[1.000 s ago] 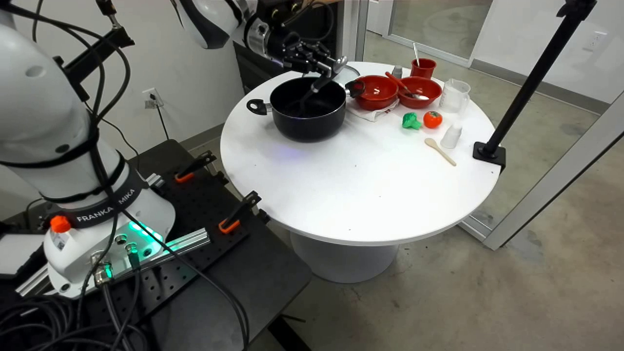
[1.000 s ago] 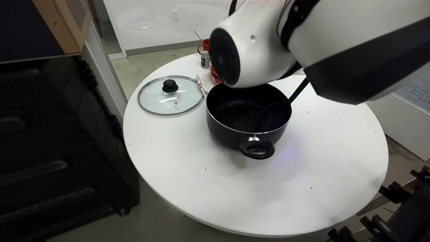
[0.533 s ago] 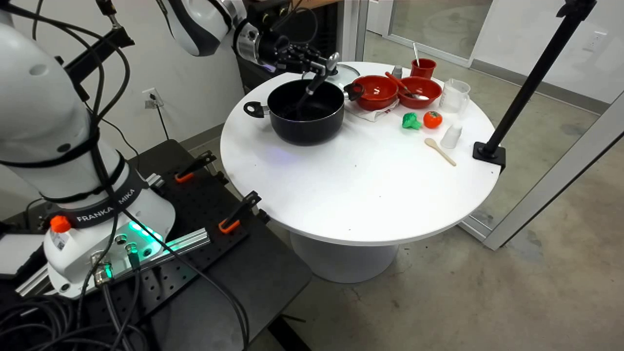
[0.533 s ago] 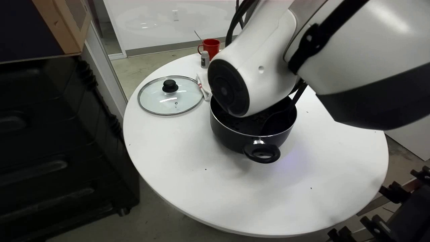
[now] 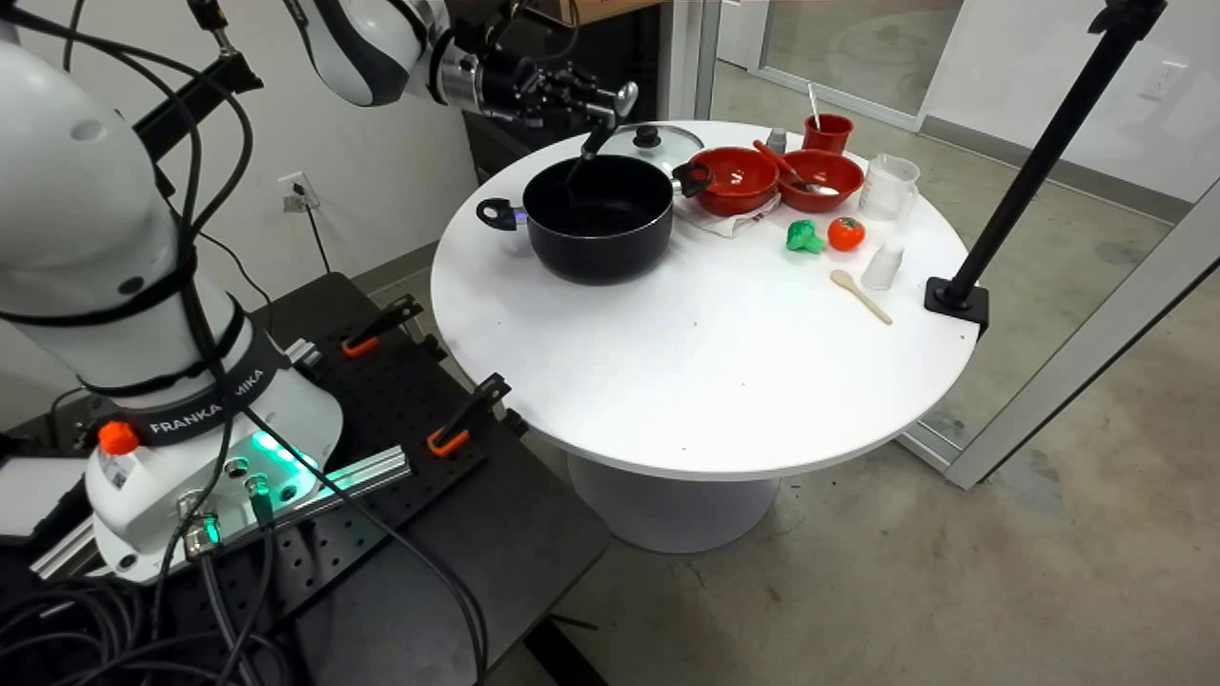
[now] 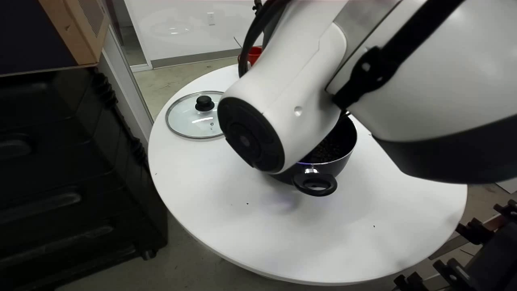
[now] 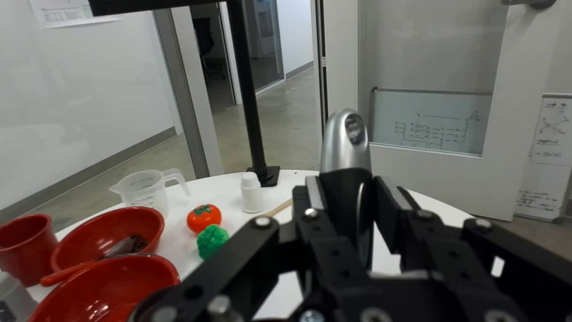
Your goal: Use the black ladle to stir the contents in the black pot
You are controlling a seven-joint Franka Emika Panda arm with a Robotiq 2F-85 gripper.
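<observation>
The black ladle (image 7: 346, 190) has its handle clamped between the fingers (image 7: 389, 214), silver tip poking out beyond them. Below their grip the shaft slants down into the black pot (image 5: 600, 252); its scoop I can't make out in that dark interior, though dark bits (image 6: 326, 152) show there. The pot sits on the round white table (image 5: 705, 362), a glass lid (image 5: 672, 143) and two red bowls (image 5: 730, 202) near it, a tomato (image 5: 845, 234) farther off.
</observation>
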